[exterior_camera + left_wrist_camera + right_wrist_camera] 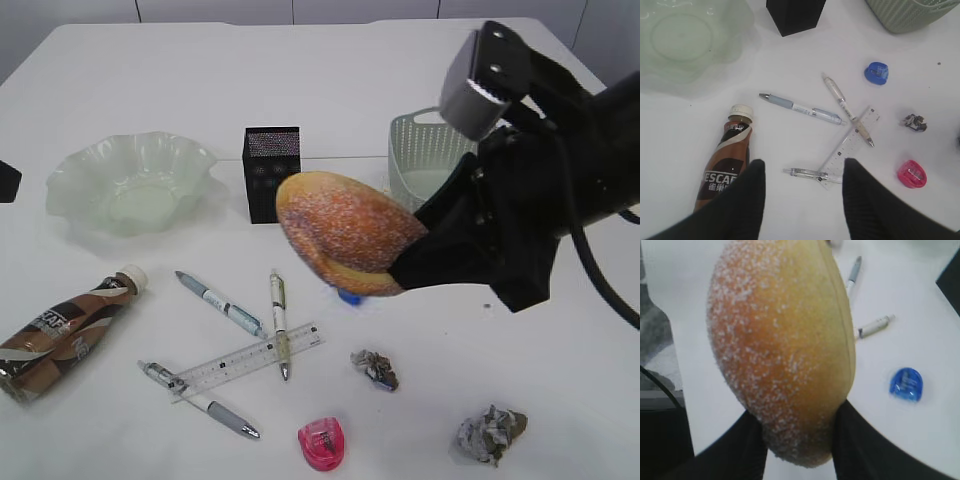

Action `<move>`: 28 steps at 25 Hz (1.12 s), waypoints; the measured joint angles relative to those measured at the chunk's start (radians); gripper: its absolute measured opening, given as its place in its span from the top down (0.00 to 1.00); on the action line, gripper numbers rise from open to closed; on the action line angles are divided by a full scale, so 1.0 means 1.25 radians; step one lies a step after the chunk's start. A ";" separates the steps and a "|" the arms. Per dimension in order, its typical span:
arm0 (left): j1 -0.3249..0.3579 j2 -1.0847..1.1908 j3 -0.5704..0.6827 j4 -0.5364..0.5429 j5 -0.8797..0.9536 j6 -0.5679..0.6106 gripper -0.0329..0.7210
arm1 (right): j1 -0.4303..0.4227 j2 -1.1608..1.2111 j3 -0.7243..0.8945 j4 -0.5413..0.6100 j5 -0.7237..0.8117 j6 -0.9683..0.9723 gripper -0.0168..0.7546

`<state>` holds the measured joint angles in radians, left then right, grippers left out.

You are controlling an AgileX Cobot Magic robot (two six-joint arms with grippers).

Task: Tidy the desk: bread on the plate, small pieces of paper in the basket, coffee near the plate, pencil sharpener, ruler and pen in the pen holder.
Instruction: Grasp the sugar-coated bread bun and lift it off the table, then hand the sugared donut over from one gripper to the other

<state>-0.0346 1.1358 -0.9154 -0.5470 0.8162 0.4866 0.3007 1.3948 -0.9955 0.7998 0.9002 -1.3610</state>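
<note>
So right now it's on the bread step: the right tool (400,262) is clamped on the bread (345,232), holding it up off the table (320,70) on its edge, in front of the pen holder (271,172) and over a blue pencil sharpener (348,296). The plate (130,183) sits empty well off to the left, so I'd guess the next move is carrying the bun across past the holder and lowering it into the dish before letting go, without bumping that wavy rim. The left tool (802,187) hangs open with nothing in it, above the lying-down coffee (725,162) and the pens (802,107) crossed over the ruler (850,145). Everything else looks untouched: a pink sharpener (322,442) and two paper scraps (375,368) lie near the front edge, and the basket (425,150) is back behind the right arm. Lots left to do after the bun lands.
</note>
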 joint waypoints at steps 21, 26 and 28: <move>-0.179 0.057 0.012 -0.060 -0.155 0.094 0.47 | 0.093 -0.013 -0.051 0.084 -0.032 0.032 0.63; -0.267 0.066 0.079 -0.162 -0.270 0.184 0.47 | 0.093 -0.013 -0.060 0.086 -0.037 0.033 0.63; -0.283 0.066 0.111 -0.239 -0.295 0.259 0.47 | 0.093 -0.013 -0.060 0.087 -0.042 0.034 0.63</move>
<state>-0.3882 1.2189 -0.7771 -0.8463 0.4473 0.8102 0.4175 1.3786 -1.0704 0.9083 0.8483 -1.3183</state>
